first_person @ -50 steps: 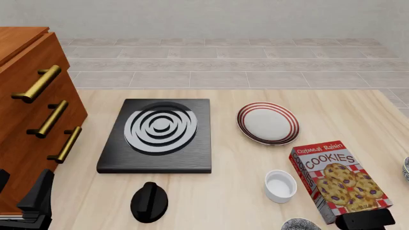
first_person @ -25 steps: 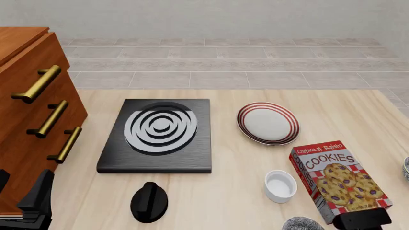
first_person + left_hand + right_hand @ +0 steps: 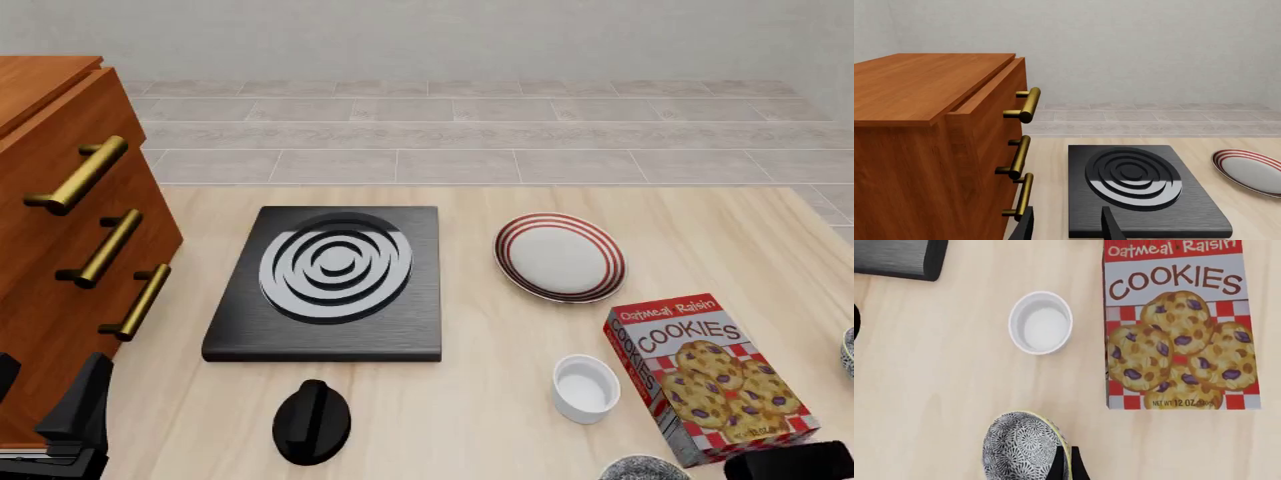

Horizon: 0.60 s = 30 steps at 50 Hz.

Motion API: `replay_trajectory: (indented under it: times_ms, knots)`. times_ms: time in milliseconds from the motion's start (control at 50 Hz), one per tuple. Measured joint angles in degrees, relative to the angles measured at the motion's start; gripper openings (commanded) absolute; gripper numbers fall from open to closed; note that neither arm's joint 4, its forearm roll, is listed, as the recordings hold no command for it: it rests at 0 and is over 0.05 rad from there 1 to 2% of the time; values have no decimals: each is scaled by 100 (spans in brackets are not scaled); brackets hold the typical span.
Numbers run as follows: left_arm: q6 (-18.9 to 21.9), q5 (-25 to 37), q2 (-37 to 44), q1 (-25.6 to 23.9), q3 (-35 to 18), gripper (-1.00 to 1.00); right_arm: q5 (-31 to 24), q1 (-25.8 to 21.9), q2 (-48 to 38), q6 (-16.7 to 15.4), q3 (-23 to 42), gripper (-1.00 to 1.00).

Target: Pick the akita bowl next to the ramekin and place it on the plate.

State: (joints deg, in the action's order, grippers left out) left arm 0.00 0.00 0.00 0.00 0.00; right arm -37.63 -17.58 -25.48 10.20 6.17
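Akita bowl (image 3: 1024, 446) shifted right, jaws pinching rim

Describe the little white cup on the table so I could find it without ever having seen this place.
Start at the cookie box lying on the right of the wooden table. Just beside its left edge, apart from it, stands the ramekin. It is plain glossy white with straight low sides, unlike the red-striped plate farther back and the speckled grey akita bowl nearer the front edge.

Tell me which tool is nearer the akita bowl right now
Right. The right tool sits at the akita bowl, its fingers pinching the rim. The left tool is far across the table, beside the wooden cabinet and facing the black stove plate.
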Motion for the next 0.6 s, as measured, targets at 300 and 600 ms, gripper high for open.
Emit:
replay_trajectory:
  times_ms: [300,600]
  knots:
    - [0,0,0,0,0,100,-374,-212,258,194,373,-100]
    - [0,0,0,0,0,100,-482,-523,269,651,753,-100]
